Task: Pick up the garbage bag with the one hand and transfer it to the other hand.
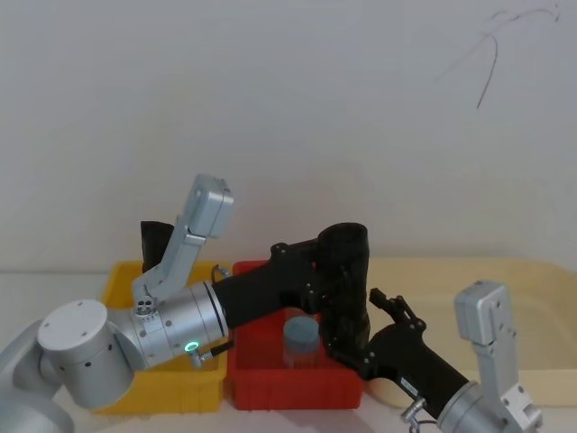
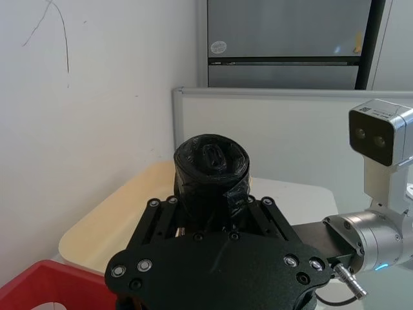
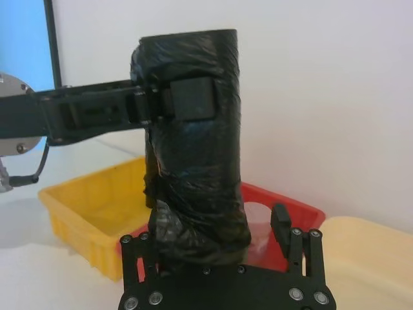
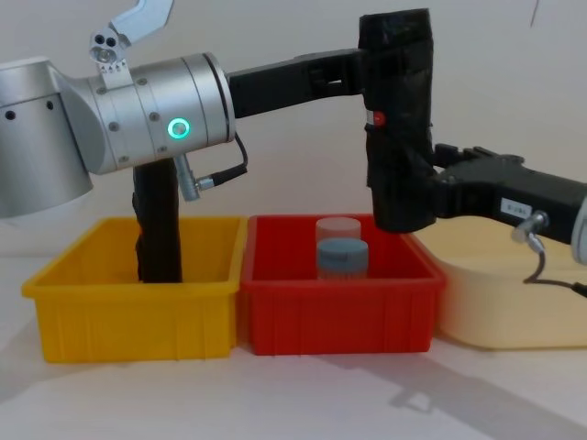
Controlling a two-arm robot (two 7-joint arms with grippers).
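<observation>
The garbage bag point(image 4: 399, 119), a thick glossy black roll with a small red-and-white mark point(image 4: 374, 117), hangs upright above the red bin point(image 4: 339, 312). My left gripper point(image 4: 390, 69), on the wrist with the green ring, is shut on its upper part; one pad point(image 3: 193, 97) presses flat against the plastic. My right gripper point(image 4: 417, 197) reaches in from the right at the roll's lower end. In the right wrist view its fingers straddle the bag point(image 3: 193, 174), and one finger point(image 3: 281, 223) stands clear of the plastic. The head view shows the bag point(image 1: 344, 280) between both grippers.
A clear jar with a blue lid point(image 4: 342, 252) stands in the red bin below the bag. The yellow bin point(image 4: 138, 312) to the left holds a thinner black upright piece point(image 4: 158, 229). A cream tray point(image 4: 504, 293) lies to the right, under my right arm.
</observation>
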